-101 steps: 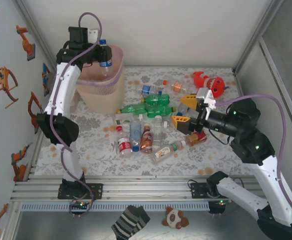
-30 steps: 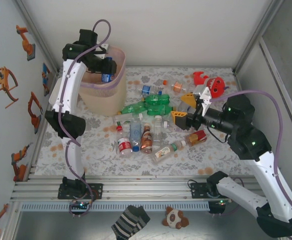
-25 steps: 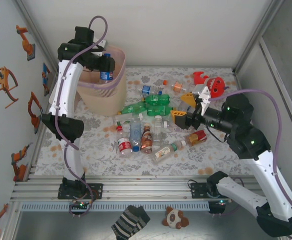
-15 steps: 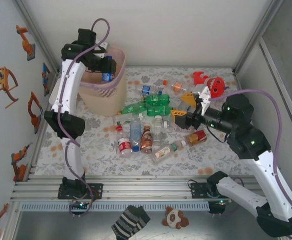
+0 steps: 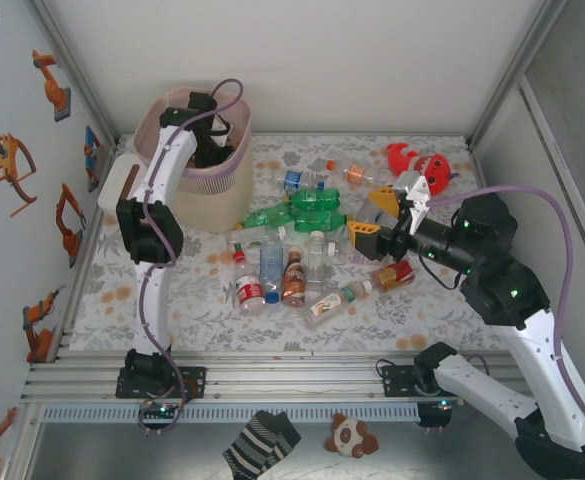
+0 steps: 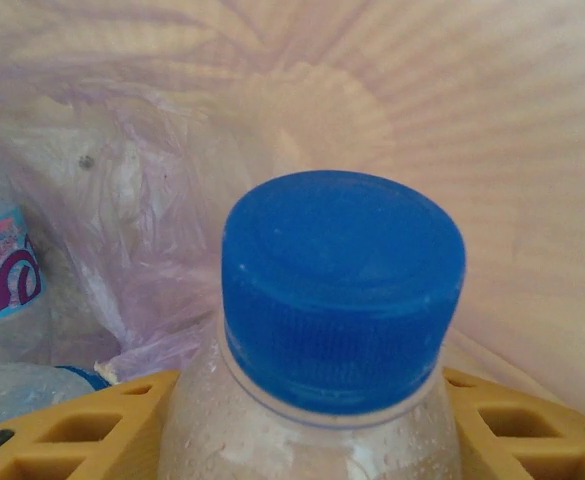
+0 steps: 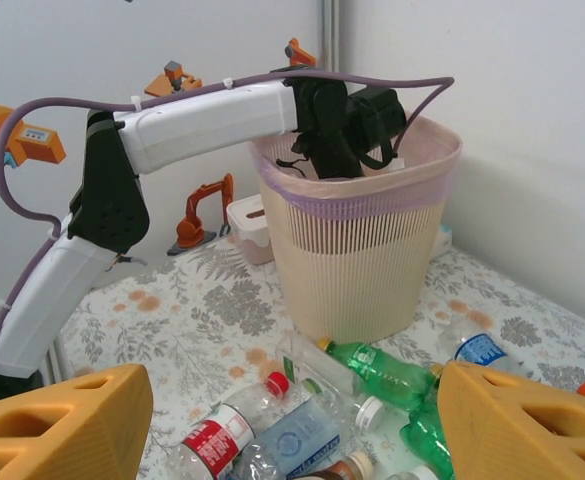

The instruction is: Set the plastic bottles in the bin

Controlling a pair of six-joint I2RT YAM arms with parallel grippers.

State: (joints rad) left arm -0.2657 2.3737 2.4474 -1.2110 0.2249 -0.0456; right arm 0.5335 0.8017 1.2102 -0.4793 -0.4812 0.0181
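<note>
The left gripper (image 6: 307,430) is down inside the bin (image 5: 210,195), jaws clamped on a blue-capped bottle (image 6: 342,290). The right gripper (image 5: 374,216) hovers with jaws wide apart, holding nothing, high above the loose bottles (image 5: 272,262) lying on the table (image 5: 192,290).

The bin (image 5: 212,200), pale pink ribbed plastic with a beige lower part, stands upright. Inside it, a clear blue-capped bottle (image 6: 342,290), beaded with droplets, is upright. The other plastic bottles (image 5: 272,262), clear, green and brown, lie scattered just right of the bin.
</note>
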